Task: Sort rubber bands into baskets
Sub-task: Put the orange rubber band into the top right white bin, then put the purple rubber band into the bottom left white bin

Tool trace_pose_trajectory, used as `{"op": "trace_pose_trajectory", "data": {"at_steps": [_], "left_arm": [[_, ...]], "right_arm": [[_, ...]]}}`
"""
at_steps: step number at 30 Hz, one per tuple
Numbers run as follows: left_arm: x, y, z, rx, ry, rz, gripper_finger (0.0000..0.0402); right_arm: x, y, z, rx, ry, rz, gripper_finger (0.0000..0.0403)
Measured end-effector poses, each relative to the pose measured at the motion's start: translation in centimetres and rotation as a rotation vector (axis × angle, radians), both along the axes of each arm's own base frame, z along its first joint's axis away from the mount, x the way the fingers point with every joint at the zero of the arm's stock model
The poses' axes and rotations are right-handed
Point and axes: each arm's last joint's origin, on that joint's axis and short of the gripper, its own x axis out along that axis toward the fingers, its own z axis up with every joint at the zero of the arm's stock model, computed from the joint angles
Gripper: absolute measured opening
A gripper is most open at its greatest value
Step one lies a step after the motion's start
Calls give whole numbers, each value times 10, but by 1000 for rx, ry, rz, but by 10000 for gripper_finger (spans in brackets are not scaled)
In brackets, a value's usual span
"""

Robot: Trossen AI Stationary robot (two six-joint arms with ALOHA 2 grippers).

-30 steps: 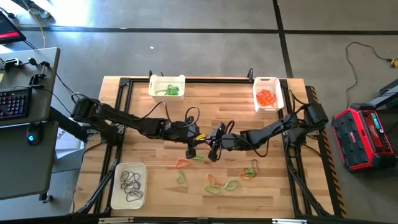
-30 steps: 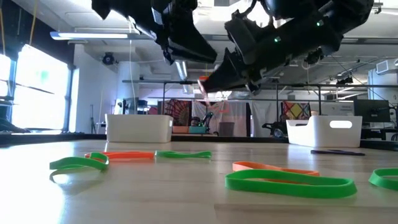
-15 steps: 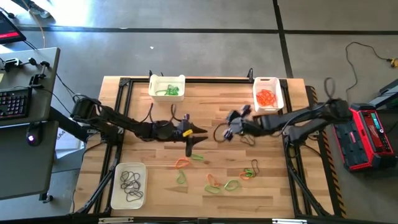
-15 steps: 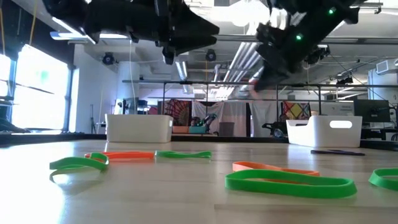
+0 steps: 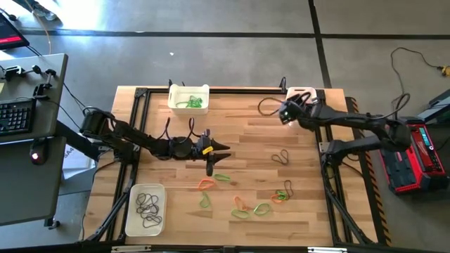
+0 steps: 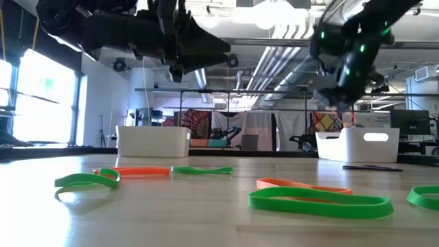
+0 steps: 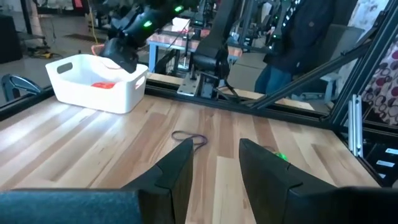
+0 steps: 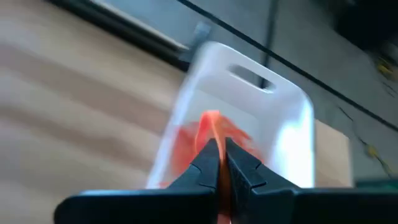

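While an orange rubber band (image 8: pixel 210 127) hangs pinched between its pressed-together fingers, the right gripper (image 5: pixel 287 112) hovers over the near-left edge of the basket (image 8: pixel 286 143) at the table's far right corner, which already holds orange bands. Loose green and orange bands (image 5: pixel 242 207) lie scattered on the near half of the wooden table (image 5: pixel 246 119), with a dark band (image 5: pixel 280 157) further right. Above them, near the table's middle, the left gripper (image 5: pixel 223 148) holds its fingers spread and empty; the far-left basket (image 5: pixel 188 98) holds green bands and the near-left basket (image 5: pixel 145 209) dark ones.

green rubber band (image 6: pixel 319 200), orange band (image 6: pixel 302 184), white basket (image 6: pixel 359 145)
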Motion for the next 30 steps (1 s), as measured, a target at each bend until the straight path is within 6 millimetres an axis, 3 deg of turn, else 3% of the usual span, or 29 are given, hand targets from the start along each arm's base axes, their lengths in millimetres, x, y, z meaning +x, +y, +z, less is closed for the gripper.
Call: {"op": "trace_pose_trajectory", "data": {"at_steps": [5, 11, 15, 22, 30], "left_arm": [[0, 0, 0, 4, -4, 0, 122], [0, 0, 0, 40, 1, -4, 122], [0, 1, 0, 41, 1, -3, 122], [0, 1, 0, 41, 4, -3, 122], [0, 1, -1, 73, 10, -6, 122]], "right_arm": [[-22, -21, -21, 1, 12, -142, 0], [-36, -27, -38, 109, 14, -137, 5], [-40, -31, -39, 138, 6, -143, 24], [-42, -32, -33, 99, 46, -151, 103], [-29, -17, 10, 180, -53, -87, 183]]}}
